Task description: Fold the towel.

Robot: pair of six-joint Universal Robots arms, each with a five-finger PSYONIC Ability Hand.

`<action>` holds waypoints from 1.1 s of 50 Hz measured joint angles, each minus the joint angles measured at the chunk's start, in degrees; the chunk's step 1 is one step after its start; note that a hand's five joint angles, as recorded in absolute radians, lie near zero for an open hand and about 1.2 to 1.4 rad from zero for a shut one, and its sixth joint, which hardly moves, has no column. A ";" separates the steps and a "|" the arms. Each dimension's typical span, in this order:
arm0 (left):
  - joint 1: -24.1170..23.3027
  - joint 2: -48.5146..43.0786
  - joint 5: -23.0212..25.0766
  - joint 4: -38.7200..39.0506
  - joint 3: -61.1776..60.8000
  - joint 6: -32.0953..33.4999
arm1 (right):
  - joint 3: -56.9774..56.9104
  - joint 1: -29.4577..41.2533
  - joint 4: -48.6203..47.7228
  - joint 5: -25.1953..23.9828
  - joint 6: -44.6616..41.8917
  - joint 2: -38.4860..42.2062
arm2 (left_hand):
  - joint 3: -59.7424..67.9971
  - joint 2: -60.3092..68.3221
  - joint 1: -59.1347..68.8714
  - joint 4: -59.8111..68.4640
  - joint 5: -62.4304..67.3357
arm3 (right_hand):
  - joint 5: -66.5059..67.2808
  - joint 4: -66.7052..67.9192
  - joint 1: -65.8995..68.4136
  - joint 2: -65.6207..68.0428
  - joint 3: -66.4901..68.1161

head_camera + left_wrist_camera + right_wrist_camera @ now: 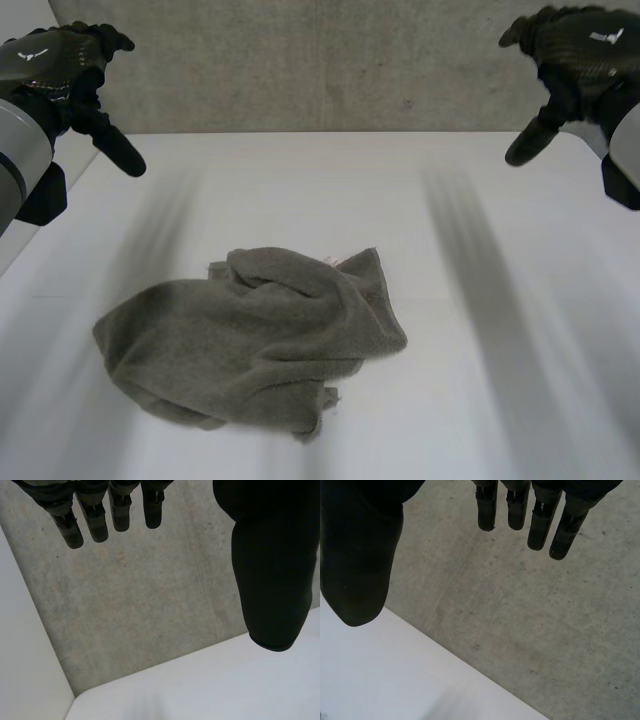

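A grey-green towel [255, 340] lies crumpled in a loose heap on the white table [480, 400], near the front and a little left of the middle. My left hand [62, 72] hovers high at the far left, well away from the towel, open and empty. My right hand [572, 52] hangs high at the far right, also open and empty. In the left wrist view the straight fingers [95, 515] and thumb [272, 570] hold nothing. The right wrist view shows straight fingers [540, 520] and a thumb [360, 565] apart, nothing between them.
A grey concrete wall [330, 70] stands behind the table's far edge. The wall [130, 605] and the table's back corner [200, 690] lie beyond the left hand's fingertips. A white side panel [40, 230] runs along the table's left.
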 measured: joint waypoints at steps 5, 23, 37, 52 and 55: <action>0.30 -0.07 0.20 -2.08 0.29 0.25 | -4.20 -0.11 2.89 0.46 1.62 1.27 | 0.00 -0.01 0.00 0.00 0.00 | 0.00 0.00 0.00 0.00 0.00; -0.77 0.00 4.95 -3.19 2.07 -0.03 | -3.80 -0.05 2.89 -0.30 -0.03 2.37 | 0.02 -0.04 0.00 -0.03 0.00 | -0.01 0.00 0.00 0.00 0.00; 1.48 -0.21 5.20 -2.50 -4.85 -0.21 | -2.17 4.80 3.50 -5.91 -13.01 5.84 | 0.02 -0.10 0.00 -0.08 0.00 | 0.00 0.00 0.00 0.00 0.00; 12.88 -3.34 13.01 7.16 -27.49 -0.33 | -13.31 22.94 3.02 -18.46 -29.65 29.14 | 0.02 -0.13 0.00 -0.11 0.00 | 0.00 0.00 0.00 0.00 0.00; 12.82 -5.15 15.38 10.93 -30.40 -0.58 | -17.37 25.50 2.98 -18.51 -32.33 35.82 | 0.02 -0.13 0.00 -0.11 0.00 | -0.01 0.00 0.00 0.00 0.04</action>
